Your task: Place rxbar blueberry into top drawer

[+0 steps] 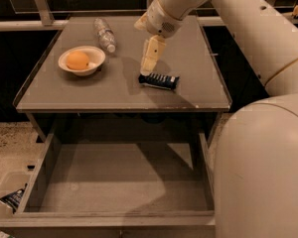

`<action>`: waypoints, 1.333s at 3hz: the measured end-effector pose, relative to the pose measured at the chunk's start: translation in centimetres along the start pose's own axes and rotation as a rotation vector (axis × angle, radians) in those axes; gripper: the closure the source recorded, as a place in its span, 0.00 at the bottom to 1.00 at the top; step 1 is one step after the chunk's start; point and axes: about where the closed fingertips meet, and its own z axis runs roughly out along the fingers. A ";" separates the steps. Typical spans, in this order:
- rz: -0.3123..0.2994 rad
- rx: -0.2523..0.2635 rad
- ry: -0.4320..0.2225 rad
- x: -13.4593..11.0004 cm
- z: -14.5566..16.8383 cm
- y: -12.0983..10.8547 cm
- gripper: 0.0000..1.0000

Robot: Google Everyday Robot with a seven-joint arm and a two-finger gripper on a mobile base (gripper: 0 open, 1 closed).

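**Bar on the tabletop, pincer poised above it**

The cream-coloured two-finger gripper hangs over the middle of the flat grey table, reaching in from the upper right on its thick pale arm. Its fingers are spread wide and grasp nothing: one finger points straight down, the other sticks out to the upper left. The tip of the lower finger sits right at the left end of the rxbar blueberry, a small dark navy wrapper with white lettering lying flat on the table near the front edge; contact I cannot make out.

Over to the left stands a white round bowl holding an orange fruit, and behind it a clear plastic bottle lies on its side.

Below, the wide grey-brown top drawer is pulled fully out, its bottom bare. A dark packet with white print lies on the floor by its left side.
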 end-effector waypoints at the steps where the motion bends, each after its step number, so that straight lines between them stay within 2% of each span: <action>1: 0.010 0.086 0.046 0.5 -2.2 1.0 0.00; 2: 0.097 0.103 -0.062 4.0 -3.9 4.0 0.00; 3: 0.167 0.009 -0.238 5.9 -2.1 6.6 0.00; 4: 0.169 0.002 -0.226 5.9 -1.4 6.4 0.00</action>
